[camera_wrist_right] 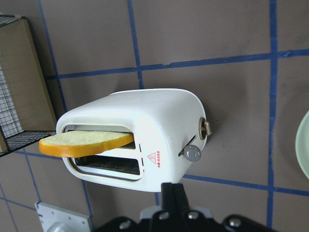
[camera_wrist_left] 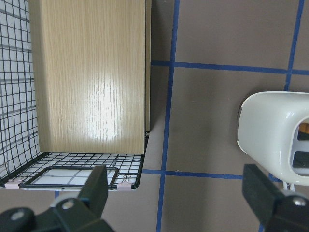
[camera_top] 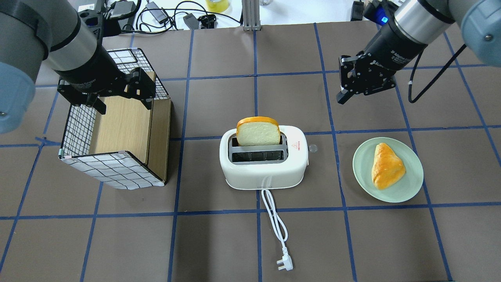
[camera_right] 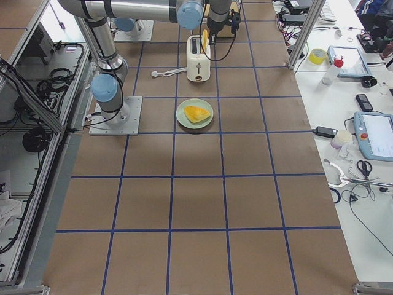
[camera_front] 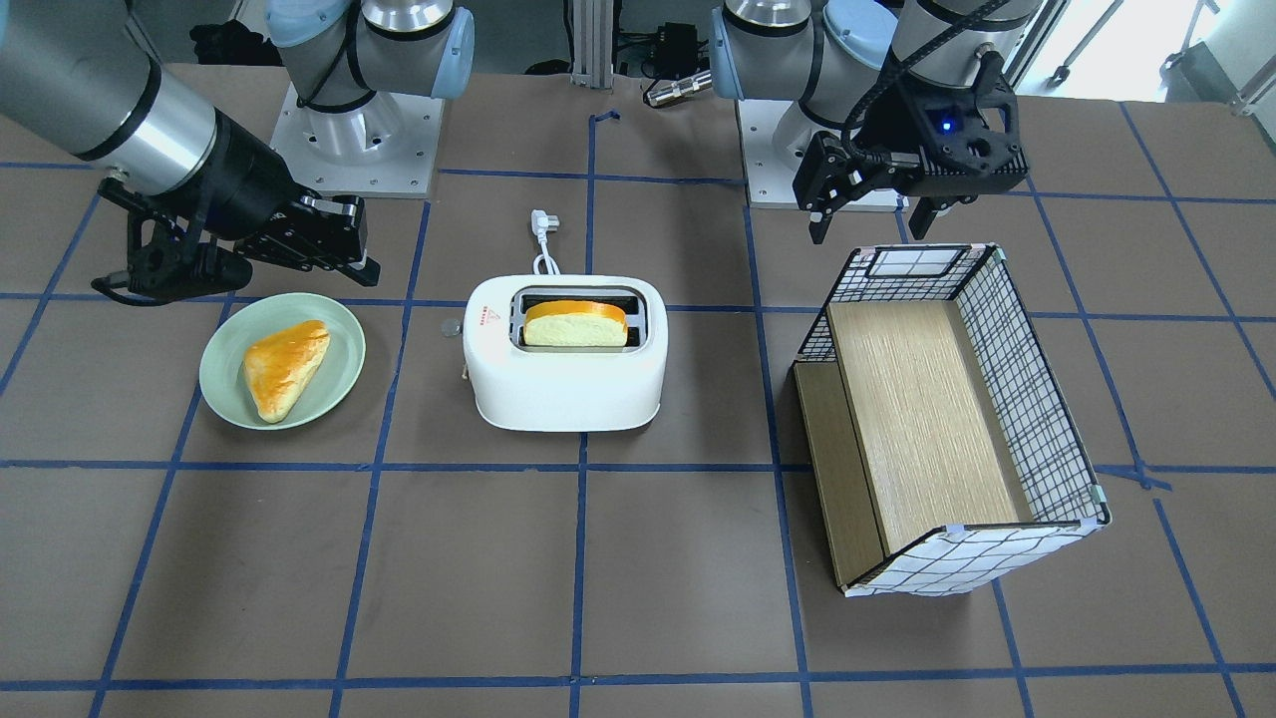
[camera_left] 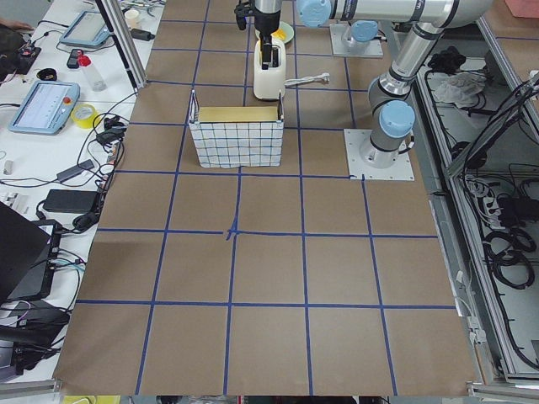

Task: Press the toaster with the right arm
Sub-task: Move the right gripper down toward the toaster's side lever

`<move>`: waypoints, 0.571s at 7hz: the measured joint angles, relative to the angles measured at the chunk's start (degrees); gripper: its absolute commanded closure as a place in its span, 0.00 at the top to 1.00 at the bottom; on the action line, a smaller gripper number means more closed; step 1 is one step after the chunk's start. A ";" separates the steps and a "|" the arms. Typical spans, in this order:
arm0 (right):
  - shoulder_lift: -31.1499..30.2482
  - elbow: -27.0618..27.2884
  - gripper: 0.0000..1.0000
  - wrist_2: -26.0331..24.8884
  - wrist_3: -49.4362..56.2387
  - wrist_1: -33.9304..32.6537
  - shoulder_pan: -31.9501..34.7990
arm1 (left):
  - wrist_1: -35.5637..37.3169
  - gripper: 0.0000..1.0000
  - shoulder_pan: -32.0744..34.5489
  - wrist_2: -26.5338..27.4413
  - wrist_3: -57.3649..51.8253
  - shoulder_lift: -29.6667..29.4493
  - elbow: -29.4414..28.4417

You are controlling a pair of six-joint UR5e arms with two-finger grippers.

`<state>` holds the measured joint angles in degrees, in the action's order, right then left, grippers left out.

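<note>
Right gripper (camera_top: 342,98), fingers together, hovers at the toaster's (camera_top: 266,172) 1 o'clock; centre it above the lever knob (camera_wrist_right: 192,153) at 3 o'clock, then push straight down.

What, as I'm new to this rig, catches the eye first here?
A white toaster in the middle, with a slice of bread standing out of one slot. To the robot's right lies a pastry on a green plate; to its left, a checked basket.
</note>
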<state>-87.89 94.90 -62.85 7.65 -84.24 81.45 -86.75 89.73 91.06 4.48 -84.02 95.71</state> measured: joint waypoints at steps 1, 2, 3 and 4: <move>0.00 3.93 0.00 4.65 4.88 -0.29 -1.79 | 0.00 1.00 0.00 0.00 0.00 0.00 0.00; 0.01 7.73 0.00 8.36 9.13 -1.13 -3.18 | 0.00 1.00 0.00 0.00 0.00 0.00 0.00; 0.00 11.55 0.00 10.75 11.61 -3.41 -3.87 | 0.00 1.00 0.00 0.00 0.00 0.00 0.00; 0.00 15.77 0.00 12.65 12.80 -7.56 -4.11 | 0.00 1.00 -0.01 0.00 0.00 0.00 0.00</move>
<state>-87.89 110.67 -50.20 20.45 -91.80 77.34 -86.75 89.72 91.05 4.48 -84.02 95.71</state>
